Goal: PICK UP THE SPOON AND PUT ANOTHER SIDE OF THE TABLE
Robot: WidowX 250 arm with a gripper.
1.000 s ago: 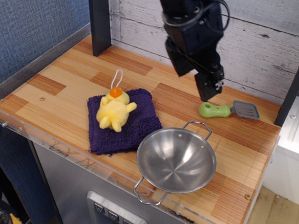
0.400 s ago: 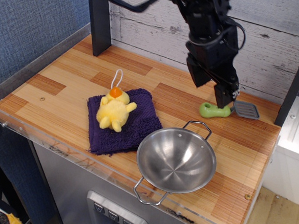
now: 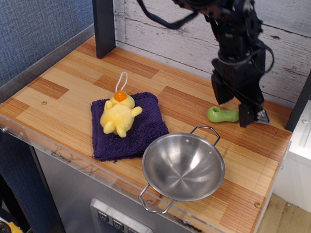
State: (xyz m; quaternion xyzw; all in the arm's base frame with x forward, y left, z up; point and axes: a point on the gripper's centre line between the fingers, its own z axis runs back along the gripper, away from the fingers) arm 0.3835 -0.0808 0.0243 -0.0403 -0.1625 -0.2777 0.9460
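Whitewashed planks back the table [image 3: 56,83], where the spoon [image 3: 223,115] lies near the far right corner, green handle pointing left. Directly over its grey head hangs the gripper [image 3: 247,118] (its fingers are parted). This looks like the reach-and-grasp step; next comes closing on the spoon, lifting, then crossing past the steel bowl [image 3: 183,167].

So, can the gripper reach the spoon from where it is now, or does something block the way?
Probably yes. The gripper hangs right over the spoon, at its head end, and nothing stands between them. The steel bowl sits nearer the front edge, clear of the spoon. The jaws are open.
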